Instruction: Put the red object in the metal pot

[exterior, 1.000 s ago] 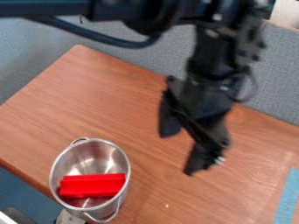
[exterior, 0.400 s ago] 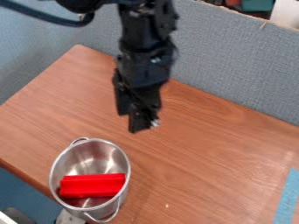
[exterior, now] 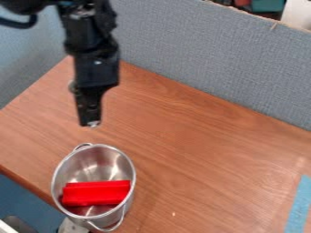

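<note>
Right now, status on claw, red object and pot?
Claw shut, nothing seen in it, beyond the pot. Red object inside the metal pot. Nothing seen blocking the pot's mouth.

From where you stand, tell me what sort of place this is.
Probably a robot test bench made up as a small kitchen scene: a steel pot holding a red block stands on a wood-grain tabletop, with a grey partition behind and a robot arm overhead.
</note>
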`<state>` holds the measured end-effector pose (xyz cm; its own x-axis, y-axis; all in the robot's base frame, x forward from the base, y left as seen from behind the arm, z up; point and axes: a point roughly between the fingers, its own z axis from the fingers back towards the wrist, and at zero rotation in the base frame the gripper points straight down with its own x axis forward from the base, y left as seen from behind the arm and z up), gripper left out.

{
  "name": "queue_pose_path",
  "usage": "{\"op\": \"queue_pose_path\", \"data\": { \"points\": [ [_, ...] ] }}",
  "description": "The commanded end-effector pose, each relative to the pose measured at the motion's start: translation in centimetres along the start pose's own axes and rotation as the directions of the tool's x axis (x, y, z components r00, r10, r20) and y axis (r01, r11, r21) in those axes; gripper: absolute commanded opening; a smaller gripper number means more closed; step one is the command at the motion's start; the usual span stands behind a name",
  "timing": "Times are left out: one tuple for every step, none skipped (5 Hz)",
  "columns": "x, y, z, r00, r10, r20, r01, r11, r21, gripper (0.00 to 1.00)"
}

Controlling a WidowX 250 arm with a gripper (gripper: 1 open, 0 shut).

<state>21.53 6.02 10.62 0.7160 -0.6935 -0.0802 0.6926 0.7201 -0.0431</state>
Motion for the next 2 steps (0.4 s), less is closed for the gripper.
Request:
{"op": "queue_pose_path", "data": {
  "points": [
    [-3.6,1.3,-0.2,0.968,-0.252,0.007,0.251,0.967,0.031,0.0],
    [-2.5,-1.1,-2.8,0.978,-0.207,0.014,0.207,0.978,0.005,0.0]
  ]
}}
